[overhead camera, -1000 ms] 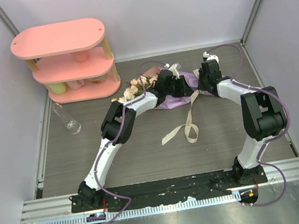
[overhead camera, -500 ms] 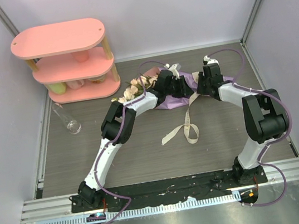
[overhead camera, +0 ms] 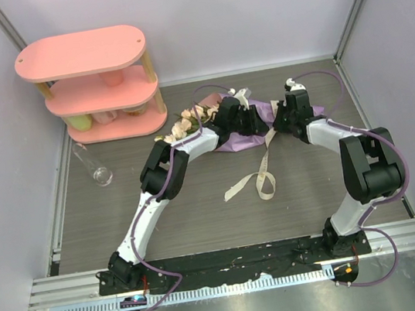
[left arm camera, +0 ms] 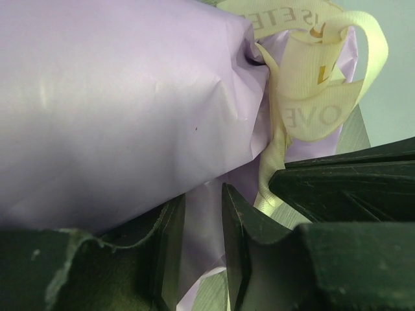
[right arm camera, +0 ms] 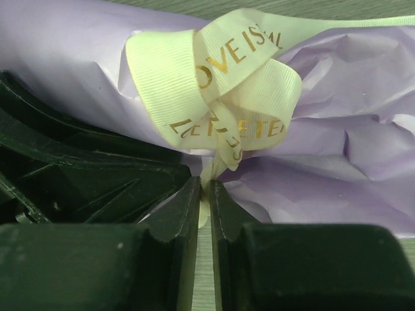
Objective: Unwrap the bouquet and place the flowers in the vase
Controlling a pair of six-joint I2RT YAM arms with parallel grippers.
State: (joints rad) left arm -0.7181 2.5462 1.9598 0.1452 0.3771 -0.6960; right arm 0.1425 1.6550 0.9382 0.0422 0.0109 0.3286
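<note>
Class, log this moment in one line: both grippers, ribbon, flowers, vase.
left gripper: part open at wrap | right gripper: shut on ribbon | ribbon: knotted | flowers: in wrap | vase: empty, far left

From above, the left arm (overhead camera: 198, 143) and right arm (overhead camera: 321, 129) hide the ribbon's (overhead camera: 263, 171) knot on the bouquet (overhead camera: 239, 145).

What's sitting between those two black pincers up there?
A cream ribbon bow tied around lilac wrapping paper; both wrist views show it close up.
</note>
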